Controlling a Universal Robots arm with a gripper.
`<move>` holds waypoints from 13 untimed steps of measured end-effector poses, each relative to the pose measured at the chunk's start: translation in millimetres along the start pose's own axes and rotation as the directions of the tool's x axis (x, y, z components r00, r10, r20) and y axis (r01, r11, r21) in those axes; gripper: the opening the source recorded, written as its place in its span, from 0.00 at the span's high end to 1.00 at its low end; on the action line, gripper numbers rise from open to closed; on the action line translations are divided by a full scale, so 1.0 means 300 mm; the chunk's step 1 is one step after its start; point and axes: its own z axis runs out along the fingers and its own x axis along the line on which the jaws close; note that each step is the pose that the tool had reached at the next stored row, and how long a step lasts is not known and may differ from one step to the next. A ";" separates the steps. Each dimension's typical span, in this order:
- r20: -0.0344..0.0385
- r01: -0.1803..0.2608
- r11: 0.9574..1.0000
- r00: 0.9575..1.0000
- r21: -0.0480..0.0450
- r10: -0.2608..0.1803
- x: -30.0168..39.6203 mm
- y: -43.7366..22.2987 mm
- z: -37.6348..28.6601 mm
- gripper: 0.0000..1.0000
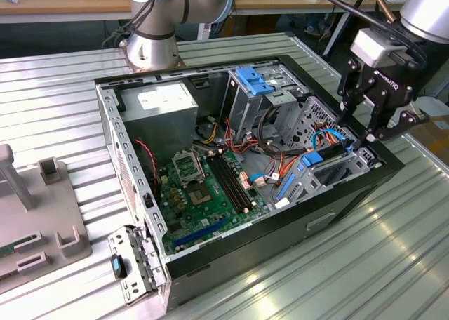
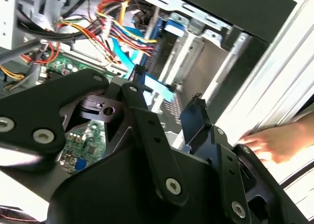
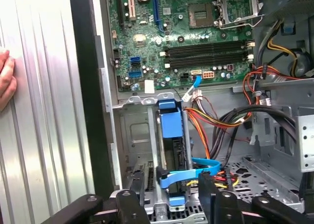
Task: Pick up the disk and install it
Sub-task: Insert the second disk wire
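In the exterior view the gripper (image 1: 374, 116) hangs over the end of the open computer case (image 1: 133, 158) at the exterior view's right, just above the drive bay where the disk (image 1: 335, 157) sits on edge in its blue bracket; the fingers stand apart and hold nothing. By this the disk appears already lodged in the bay, though whether it is fully seated or cabled cannot be told. The second wrist view shows the dark fingers (image 2: 196, 118) close up, apart, above the bay's metal wall, and a person's hand (image 2: 277, 140) resting on the ribbed bench (image 2: 294, 52) beside the case. The first wrist view looks along the bay: the disk (image 3: 171, 140) lies in its slot with a blue cable (image 3: 194, 172) across it, the motherboard (image 3: 181, 37) beyond.
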 end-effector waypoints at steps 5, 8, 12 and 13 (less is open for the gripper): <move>0.000 0.000 1.000 1.000 0.000 0.000 0.005 0.001 0.033 0.44; 0.000 0.000 1.000 1.000 0.000 0.000 0.005 0.001 0.033 0.45; 0.000 0.000 1.000 1.000 0.000 0.000 0.005 0.001 0.033 0.76; 0.000 0.000 1.000 1.000 0.000 0.000 0.005 0.001 0.034 0.82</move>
